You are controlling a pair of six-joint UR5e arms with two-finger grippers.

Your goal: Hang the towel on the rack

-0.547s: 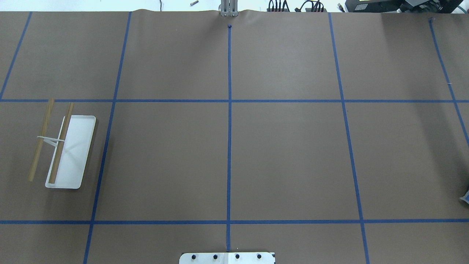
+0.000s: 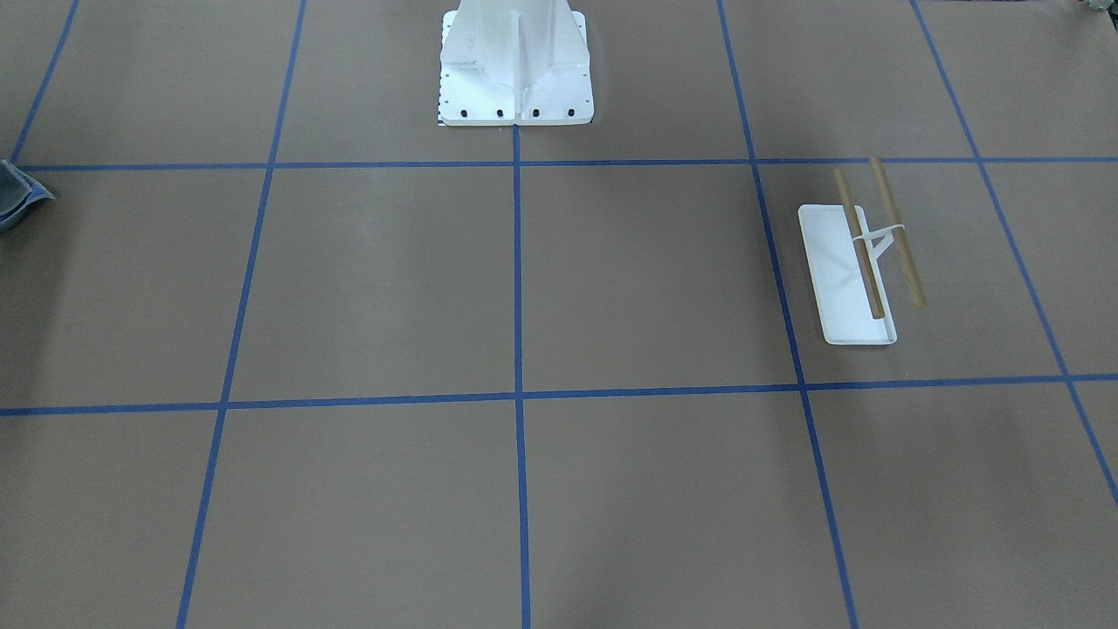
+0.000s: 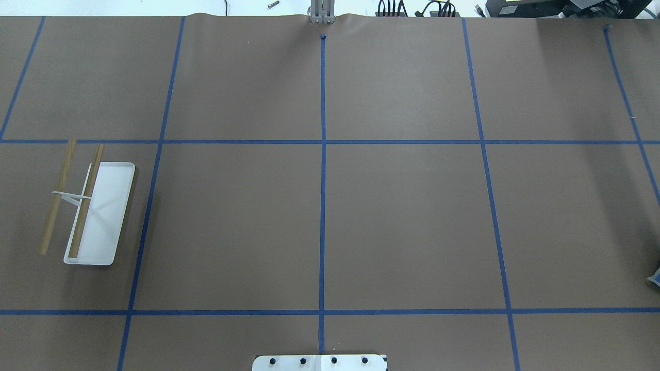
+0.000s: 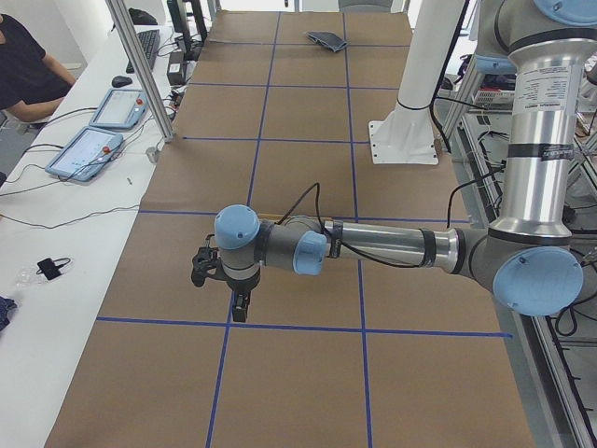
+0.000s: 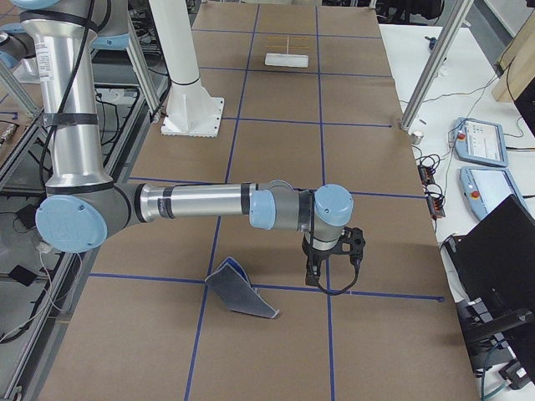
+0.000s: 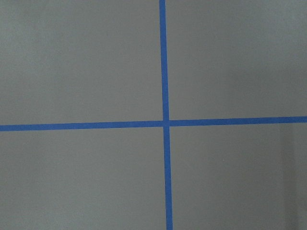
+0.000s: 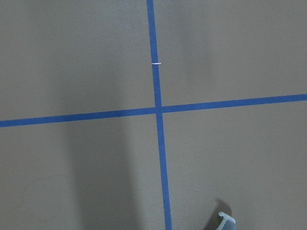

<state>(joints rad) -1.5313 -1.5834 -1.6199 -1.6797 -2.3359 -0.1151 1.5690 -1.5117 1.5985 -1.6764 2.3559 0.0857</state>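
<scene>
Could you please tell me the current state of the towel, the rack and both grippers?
towel: lying loosely folded on the table, one edge raised, not hung, not held.
rack: standing upright, both dowel bars bare.
left gripper: pointing down over the table, nothing seen in its fingers; open or shut cannot be told.
right gripper: pointing down beside the towel, apart from it; open or shut cannot be told.

Diffuse light is shed evenly from above on the counter [image 3: 412, 221], and no blur is seen. Only faint, soft shadows are cast: a thin one beside the rack [image 3: 111, 206], and broad dim bands in the right wrist view. The strip beyond the far edge is overexposed in the overhead view. The wrist views are rendered greyer.
</scene>
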